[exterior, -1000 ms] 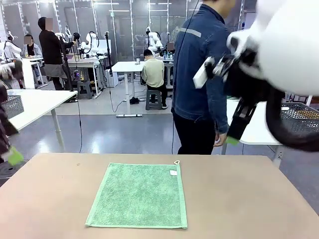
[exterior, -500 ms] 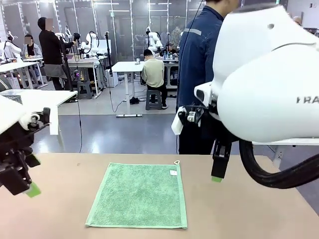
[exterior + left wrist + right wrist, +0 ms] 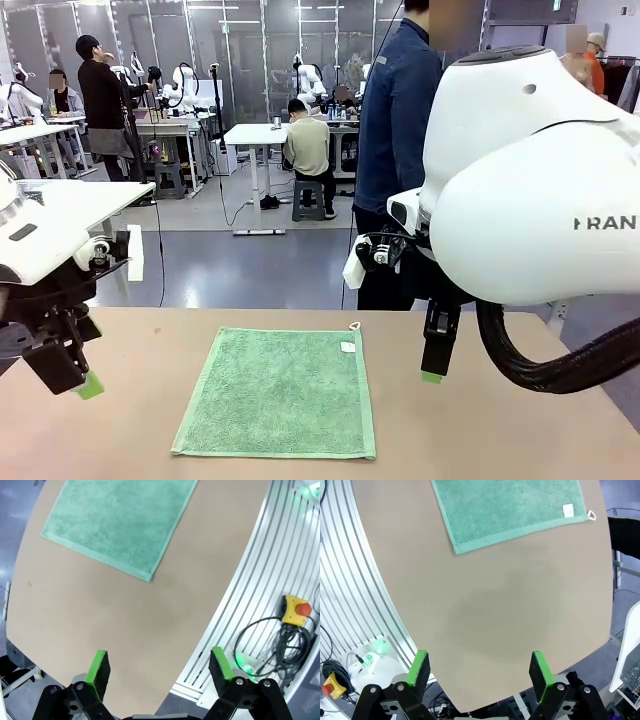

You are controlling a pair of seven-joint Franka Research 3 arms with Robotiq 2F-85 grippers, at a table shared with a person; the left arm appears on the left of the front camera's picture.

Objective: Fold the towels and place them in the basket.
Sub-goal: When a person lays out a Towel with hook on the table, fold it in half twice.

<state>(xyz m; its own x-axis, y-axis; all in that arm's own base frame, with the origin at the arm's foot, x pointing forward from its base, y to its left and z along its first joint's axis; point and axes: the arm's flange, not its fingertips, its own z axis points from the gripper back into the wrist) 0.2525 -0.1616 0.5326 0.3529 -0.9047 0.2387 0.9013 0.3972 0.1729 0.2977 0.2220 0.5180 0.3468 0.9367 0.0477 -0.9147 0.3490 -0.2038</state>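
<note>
A second ago the left claw [image 3: 78, 378] was only a blur at the left border of the view; it has since come in and now hangs well above the left end of the desk [image 3: 500, 430]. The right claw [image 3: 432, 368] was high up in front of the person [image 3: 395, 120], and it has come down, so its green tip is now well above the desk, right of the towel [image 3: 275, 390]. The person has turned more sideways.
</note>
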